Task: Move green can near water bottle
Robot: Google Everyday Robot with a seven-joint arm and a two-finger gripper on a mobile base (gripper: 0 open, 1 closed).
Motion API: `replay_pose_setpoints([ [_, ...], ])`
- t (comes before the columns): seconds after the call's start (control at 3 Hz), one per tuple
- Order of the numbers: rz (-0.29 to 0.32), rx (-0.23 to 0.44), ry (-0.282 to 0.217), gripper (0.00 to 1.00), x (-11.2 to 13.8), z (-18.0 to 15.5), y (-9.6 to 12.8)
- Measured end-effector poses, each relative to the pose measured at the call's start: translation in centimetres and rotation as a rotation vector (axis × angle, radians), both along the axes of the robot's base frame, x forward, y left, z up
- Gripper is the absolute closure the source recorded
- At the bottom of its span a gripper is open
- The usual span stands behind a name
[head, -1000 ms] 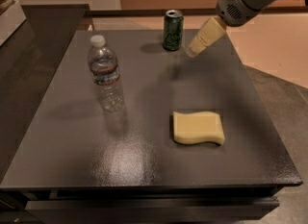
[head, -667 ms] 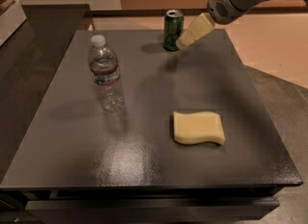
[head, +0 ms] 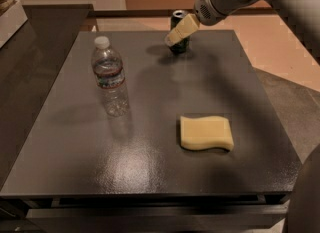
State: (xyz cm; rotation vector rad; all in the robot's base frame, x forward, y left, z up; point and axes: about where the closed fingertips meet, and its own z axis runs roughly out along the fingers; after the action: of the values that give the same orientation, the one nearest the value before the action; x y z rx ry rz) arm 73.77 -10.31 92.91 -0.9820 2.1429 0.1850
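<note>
The open gripper (head: pixel 177 33) is still moving in on the green can (head: pixel 182 46) at the table's (head: pixel 150 147) 12 o'clock edge; it has no hold yet. An off-centre squeeze could topple it, well short of the water bottle (head: pixel 109 77) at 10 o'clock.

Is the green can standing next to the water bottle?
No, the green can stands at the table's far edge, close to the gripper, well apart from the water bottle.

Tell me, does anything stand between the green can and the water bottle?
Nothing visible. The gripper is close to the green can near the far edge; only tabletop separates the can from the water bottle. The sponge lies nearer, off that path.
</note>
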Motion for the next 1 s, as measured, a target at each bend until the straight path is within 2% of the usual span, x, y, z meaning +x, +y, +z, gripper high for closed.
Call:
replay_pose_setpoints([
  [0.67,-0.073,0.029,0.039,0.0,4.1,-2.1,1.7],
  [1.0,-0.103,0.048,0.056,0.17,5.1,-2.5,1.9],
])
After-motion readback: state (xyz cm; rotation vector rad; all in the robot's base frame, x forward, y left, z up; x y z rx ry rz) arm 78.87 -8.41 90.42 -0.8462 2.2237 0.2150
